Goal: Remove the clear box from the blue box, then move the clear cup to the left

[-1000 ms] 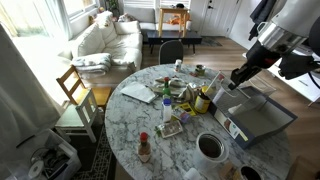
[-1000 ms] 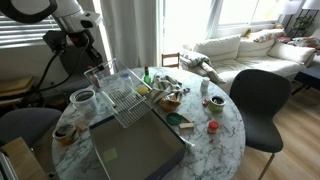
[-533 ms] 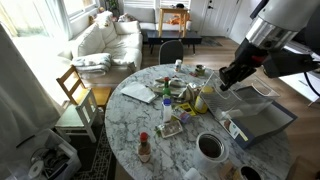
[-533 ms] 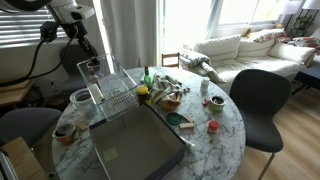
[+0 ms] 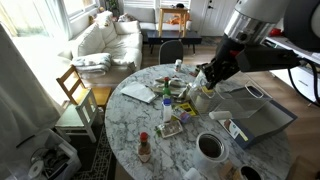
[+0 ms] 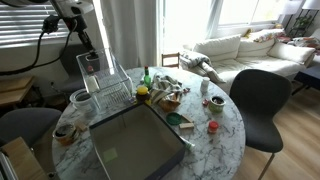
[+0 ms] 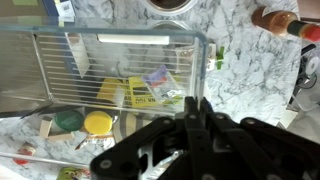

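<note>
My gripper point(image 7: 186, 104) is shut on the wall of the clear box point(image 7: 110, 62), a see-through box with a wire rack inside. It holds the box point(image 6: 89, 62) tilted in the air, off the blue box, in both exterior views point(image 6: 103, 78) point(image 5: 200, 97). The gripper also shows in the exterior views point(image 5: 207, 79). The blue box point(image 6: 140, 150) point(image 5: 268, 125) lies on the marble table, wide and shallow with a dark inside. The clear cup point(image 6: 82, 98) point(image 5: 211, 146) stands on the table beside the blue box. It also shows at the top edge of the wrist view point(image 7: 170, 5).
Small clutter fills the table's middle: a yellow-lidded jar point(image 6: 142, 91) point(image 7: 98, 123), a green lid point(image 6: 174, 118) and a red-capped bottle point(image 5: 144, 148). A white-labelled packet point(image 5: 237, 130) lies at the blue box's edge. A dark chair point(image 6: 255, 100) stands by the table.
My gripper has lifted the clear box up off the blue box. It has carried the box sideways, tilting it more upright. The cup has not moved.
</note>
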